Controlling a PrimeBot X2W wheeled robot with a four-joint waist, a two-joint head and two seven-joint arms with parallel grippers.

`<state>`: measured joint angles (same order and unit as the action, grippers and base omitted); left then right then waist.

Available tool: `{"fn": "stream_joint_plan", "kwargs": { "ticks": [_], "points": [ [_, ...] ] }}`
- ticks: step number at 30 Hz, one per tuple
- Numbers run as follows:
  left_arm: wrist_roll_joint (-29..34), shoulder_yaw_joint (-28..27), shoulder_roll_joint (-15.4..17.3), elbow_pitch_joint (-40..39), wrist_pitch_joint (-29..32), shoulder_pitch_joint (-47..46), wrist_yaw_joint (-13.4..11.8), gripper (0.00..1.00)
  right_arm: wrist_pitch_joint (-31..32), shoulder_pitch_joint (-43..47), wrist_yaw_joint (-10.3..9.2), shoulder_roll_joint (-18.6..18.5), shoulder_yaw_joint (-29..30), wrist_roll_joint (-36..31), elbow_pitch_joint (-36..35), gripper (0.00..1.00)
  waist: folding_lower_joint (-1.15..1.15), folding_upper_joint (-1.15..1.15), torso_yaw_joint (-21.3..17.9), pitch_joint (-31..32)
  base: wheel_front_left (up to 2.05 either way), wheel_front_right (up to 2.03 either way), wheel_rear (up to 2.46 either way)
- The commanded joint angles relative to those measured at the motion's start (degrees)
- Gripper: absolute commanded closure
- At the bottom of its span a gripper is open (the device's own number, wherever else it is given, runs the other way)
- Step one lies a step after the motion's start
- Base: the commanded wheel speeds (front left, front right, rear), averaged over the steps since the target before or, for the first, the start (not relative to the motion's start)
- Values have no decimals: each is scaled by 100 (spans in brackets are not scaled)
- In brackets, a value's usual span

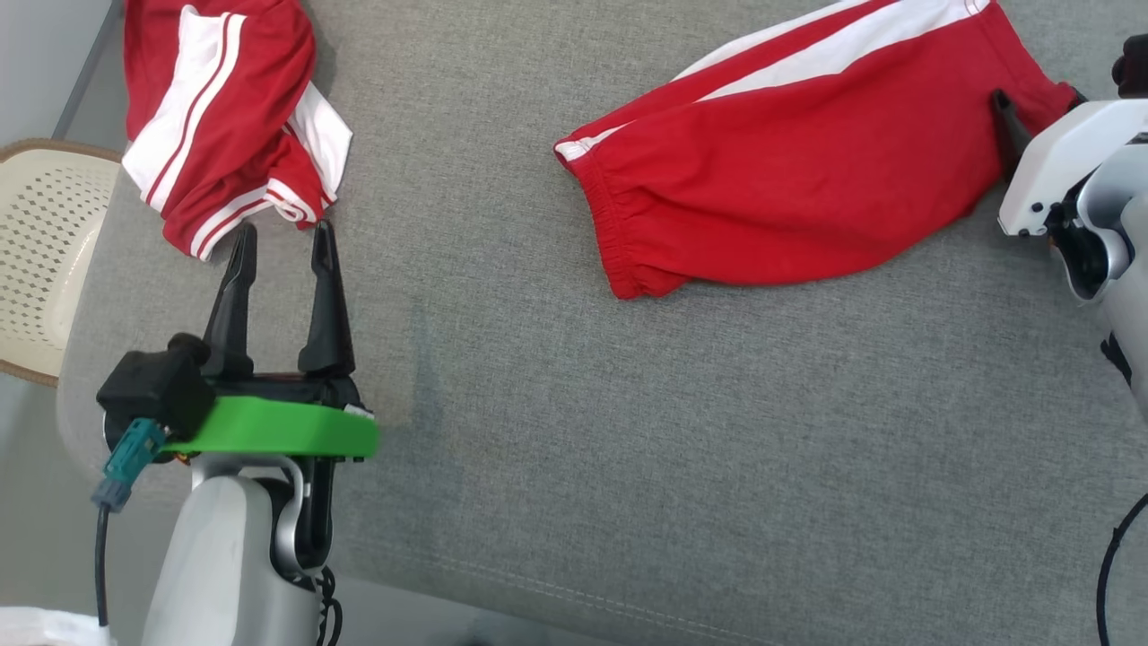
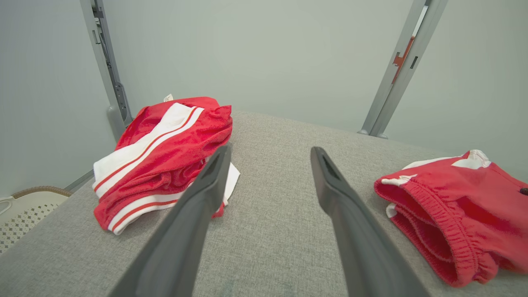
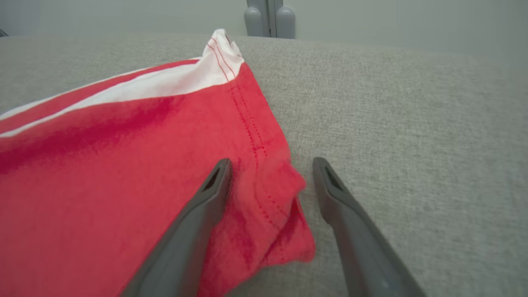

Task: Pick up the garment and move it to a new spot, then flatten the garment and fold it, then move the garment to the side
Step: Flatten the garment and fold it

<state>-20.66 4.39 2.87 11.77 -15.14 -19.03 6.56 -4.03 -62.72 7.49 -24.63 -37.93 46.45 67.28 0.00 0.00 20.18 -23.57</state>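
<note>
— We're looking at the red shorts (image 1: pixel 789 170), lying seemingly folded at the far right. Our right gripper (image 3: pixel 271 163) is standing with jaws spread, empty, straddling their right-hand corner.
— Our left gripper (image 1: pixel 283 229) is gaping too, holding nothing, just beside the crumpled red-and-white garment (image 1: pixel 224 117) at the far left.
— We're risking a snag: a finger catching that hem could be dragging the fold apart.
— We're working on a grey fabric-covered table (image 1: pixel 628 431), with a cream perforated basket (image 1: pixel 45 251) sitting left and metal posts (image 2: pixel 396 70) rising beyond.

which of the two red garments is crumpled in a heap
The crumpled garment beyond the left claw, bunched with stripes folded over; the red shorts at the right claw lie spread out.
</note>
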Motion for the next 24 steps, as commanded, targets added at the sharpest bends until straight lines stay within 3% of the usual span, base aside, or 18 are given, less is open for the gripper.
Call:
{"fn": "stream_joint_plan", "kwargs": {
  "ticks": [1, 2, 3, 4, 14, 24],
  "points": [
    [80, -24, 7, -57, 0, 123, -21, 0, 77, 99, 0, 50, -25, 95, 16, 11, 0, 0, 16, 7, 0, 0, 0],
    [97, -47, 8, -105, 0, 161, -34, 0, 127, 149, 0, 67, -45, 133, -4, 58, 0, 0, 19, 9, 0, 0, 0],
    [104, -53, 8, -131, 0, 188, -41, 0, 145, 177, 0, 71, -56, 159, -17, 74, 0, 0, 19, 11, 0, 0, 0],
    [108, -48, 8, -145, 0, 212, -52, 0, 184, 215, 0, 81, -70, 203, -26, 100, 0, 0, 17, 14, 0, 0, 0],
    [321, -20, 9, -181, 0, 309, -130, 0, -31, 528, -4, 114, 6, 663, -185, 100, 0, 0, -262, 284, 0, 0, 0],
    [537, -297, 11, -127, 0, 654, -62, 0, -555, 1498, -4, -270, 28, 1232, -896, 100, 0, 0, -947, 820, 0, 0, 0]
  ]
}}
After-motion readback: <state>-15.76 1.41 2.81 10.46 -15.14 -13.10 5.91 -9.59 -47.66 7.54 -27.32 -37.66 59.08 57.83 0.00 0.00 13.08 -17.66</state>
